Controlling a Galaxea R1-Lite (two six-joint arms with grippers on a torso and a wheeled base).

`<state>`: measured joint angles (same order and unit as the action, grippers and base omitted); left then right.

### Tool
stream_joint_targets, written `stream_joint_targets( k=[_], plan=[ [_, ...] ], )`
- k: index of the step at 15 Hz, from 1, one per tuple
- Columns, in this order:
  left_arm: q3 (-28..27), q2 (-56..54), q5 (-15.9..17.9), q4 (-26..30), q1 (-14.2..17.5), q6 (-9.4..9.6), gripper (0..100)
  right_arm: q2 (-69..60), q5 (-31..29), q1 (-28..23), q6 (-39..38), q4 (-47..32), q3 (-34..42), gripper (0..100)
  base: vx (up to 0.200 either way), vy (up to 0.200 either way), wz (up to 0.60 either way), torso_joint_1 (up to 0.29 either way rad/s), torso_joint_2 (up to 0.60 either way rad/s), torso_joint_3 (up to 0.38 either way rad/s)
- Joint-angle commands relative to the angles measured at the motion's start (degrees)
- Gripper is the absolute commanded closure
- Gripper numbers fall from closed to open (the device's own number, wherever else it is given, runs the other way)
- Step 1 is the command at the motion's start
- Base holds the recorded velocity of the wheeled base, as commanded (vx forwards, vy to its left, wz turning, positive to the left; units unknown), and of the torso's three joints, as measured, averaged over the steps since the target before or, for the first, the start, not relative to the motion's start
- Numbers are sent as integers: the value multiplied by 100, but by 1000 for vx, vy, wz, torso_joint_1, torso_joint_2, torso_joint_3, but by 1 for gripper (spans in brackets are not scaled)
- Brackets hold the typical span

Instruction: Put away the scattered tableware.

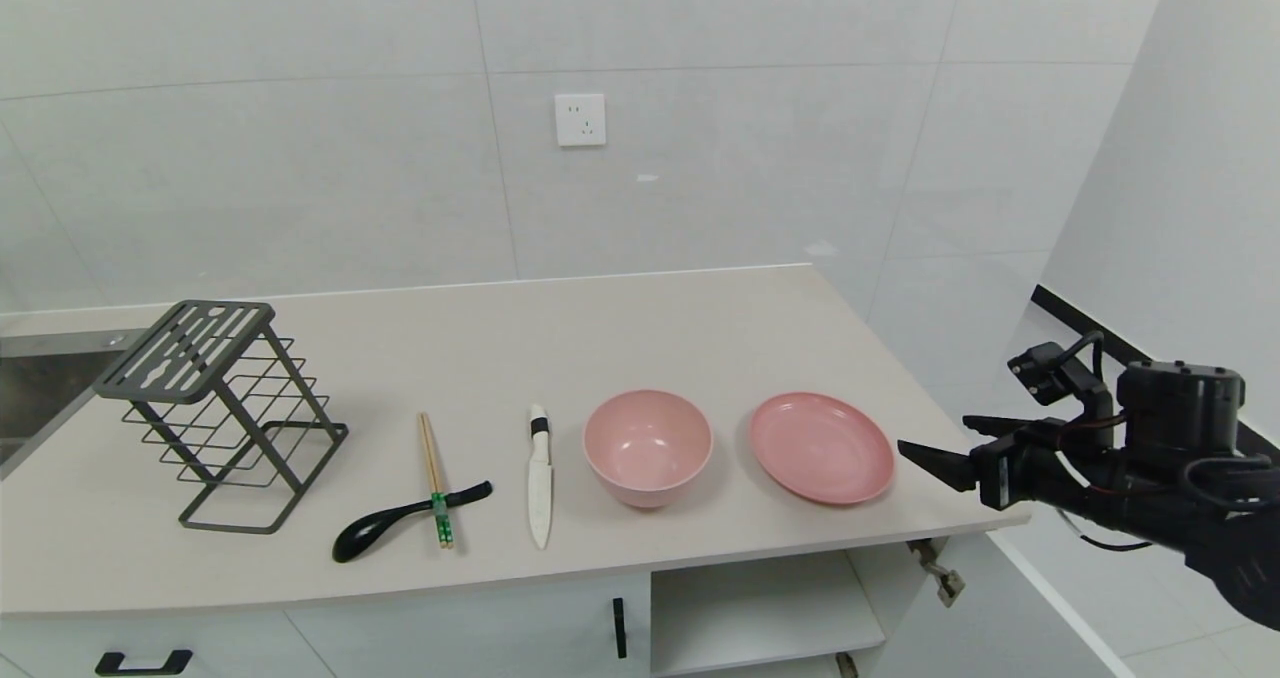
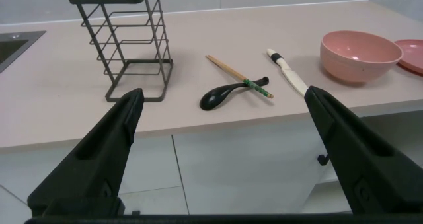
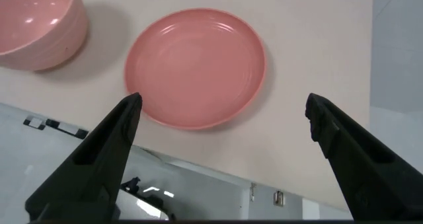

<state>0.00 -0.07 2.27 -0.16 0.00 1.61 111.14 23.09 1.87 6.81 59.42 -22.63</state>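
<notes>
On the beige counter lie, in a row from left to right, a dark wire rack, wooden chopsticks across a black spoon, a white knife, a pink bowl and a pink plate. My right gripper hovers open just off the counter's right end, beside the plate; from its wrist the plate sits below the open gripper. My left gripper is open, low in front of the counter, facing the rack, spoon and knife.
A steel sink is set into the counter at the far left. Below the front edge are white cabinet doors and an open compartment. The tiled wall with a socket backs the counter.
</notes>
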Motion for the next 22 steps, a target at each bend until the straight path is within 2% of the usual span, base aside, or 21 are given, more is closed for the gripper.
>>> stream_joint_targets(
  k=[1,5,13,15,22],
  plan=[
    [0,7,2,-2,0,-3,0,672,64,-11,83,149,-313,0,0,0,0,0,0,0],
    [0,7,2,-2,0,-3,0,1138,55,-11,22,132,-840,0,0,0,0,0,0,0],
    [0,7,2,-2,0,-3,0,1982,47,-63,-5,149,-1411,0,0,0,0,0,0,0],
    [0,7,2,-2,0,-3,0,2113,38,-46,-216,149,-1675,0,0,0,0,0,0,0],
    [0,7,2,-2,0,-3,0,2606,20,51,-216,158,-1886,0,0,0,0,0,0,0]
  ],
)
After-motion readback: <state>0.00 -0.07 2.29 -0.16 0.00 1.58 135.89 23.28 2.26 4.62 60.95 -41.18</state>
